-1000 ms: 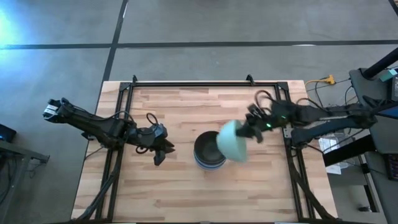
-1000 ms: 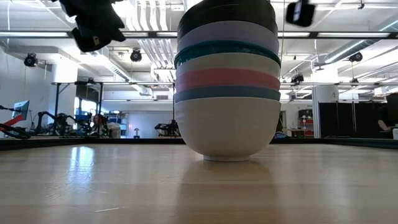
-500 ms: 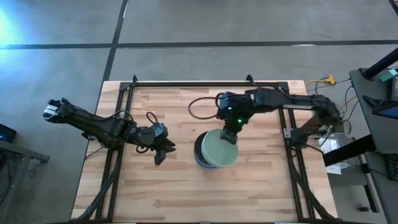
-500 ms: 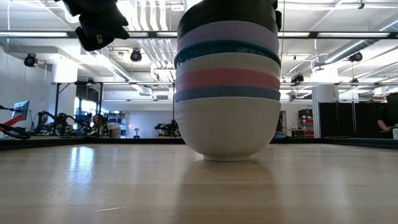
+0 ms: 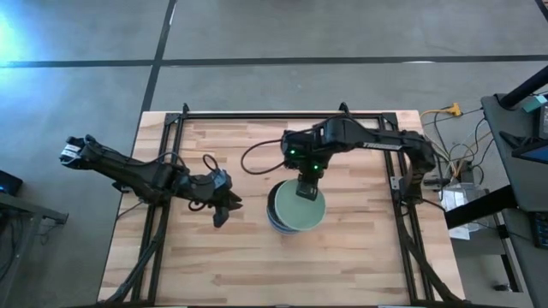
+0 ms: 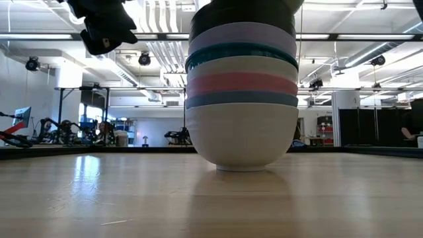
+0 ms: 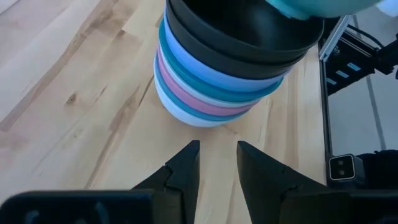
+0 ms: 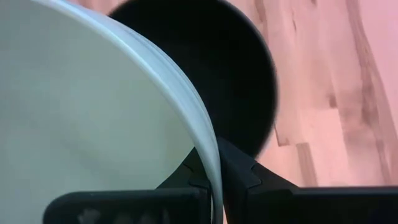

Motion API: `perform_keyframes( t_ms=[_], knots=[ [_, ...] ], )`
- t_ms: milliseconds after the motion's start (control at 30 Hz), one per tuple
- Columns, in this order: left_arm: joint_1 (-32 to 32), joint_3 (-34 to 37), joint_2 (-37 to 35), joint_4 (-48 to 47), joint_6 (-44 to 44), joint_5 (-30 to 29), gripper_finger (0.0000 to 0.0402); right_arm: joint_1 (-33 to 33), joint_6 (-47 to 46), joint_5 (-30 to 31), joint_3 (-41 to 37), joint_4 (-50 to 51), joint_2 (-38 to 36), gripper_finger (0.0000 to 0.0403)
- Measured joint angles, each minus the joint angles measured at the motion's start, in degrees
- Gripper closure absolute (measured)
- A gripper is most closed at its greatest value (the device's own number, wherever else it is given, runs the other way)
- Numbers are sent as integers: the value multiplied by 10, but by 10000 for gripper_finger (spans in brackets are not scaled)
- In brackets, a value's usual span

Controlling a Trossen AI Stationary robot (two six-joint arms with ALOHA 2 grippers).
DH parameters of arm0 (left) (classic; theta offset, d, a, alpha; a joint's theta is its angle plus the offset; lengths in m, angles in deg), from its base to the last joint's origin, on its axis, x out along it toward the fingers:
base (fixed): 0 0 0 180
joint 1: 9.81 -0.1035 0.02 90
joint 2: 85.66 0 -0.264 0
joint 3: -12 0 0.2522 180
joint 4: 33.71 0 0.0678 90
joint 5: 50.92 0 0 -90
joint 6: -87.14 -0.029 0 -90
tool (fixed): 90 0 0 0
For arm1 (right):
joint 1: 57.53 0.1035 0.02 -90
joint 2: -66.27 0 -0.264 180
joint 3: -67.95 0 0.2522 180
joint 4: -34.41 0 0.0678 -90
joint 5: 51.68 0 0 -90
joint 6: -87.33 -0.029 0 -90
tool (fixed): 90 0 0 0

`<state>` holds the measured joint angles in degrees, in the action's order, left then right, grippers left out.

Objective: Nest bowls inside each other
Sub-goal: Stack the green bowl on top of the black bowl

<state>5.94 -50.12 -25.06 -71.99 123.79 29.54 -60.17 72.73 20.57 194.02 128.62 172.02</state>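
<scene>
R gripper (image 5: 309,189) is hanging over the stack of bowls (image 6: 241,99) at table (image 5: 231,257) centre, fingers pinching the rim of the pale green bowl (image 5: 299,204) w/ 1 finger inside and 1 outside, and the bowl is held just over the top of the stack above a black bowl (image 8: 205,68). Low view is showing the stack from the bottom up: white, blue, pink, white, teal, lavender, black. L gripper (image 5: 224,208) is waiting off the table surface just beside the stack on the left, fingers (image 7: 186,167) standing a little apart and gripping nothing.
</scene>
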Motion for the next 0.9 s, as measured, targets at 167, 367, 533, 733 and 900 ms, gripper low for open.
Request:
perform_keyframes(
  t_ms=[167, 367, 533, 733, 900],
  knots=[
    [0, 0, 1, -1, 0, 0, 311, 3, 10, 10, 35, -1, 17, 394],
    [0, 1, 1, -4, -9, 0, 311, 2, 17, 29, 43, 4, 25, 394],
    [0, 6, 1, -5, -14, 0, 311, 4, 26, 28, 40, 7, 54, 394],
    [1, 10, 1, -3, -8, 5, 311, 6, 31, 45, 45, 17, 87, 392],
    [1, 10, 1, 1, 5, 6, 311, 7, 44, 54, 46, 20, 90, 385]
  ],
)
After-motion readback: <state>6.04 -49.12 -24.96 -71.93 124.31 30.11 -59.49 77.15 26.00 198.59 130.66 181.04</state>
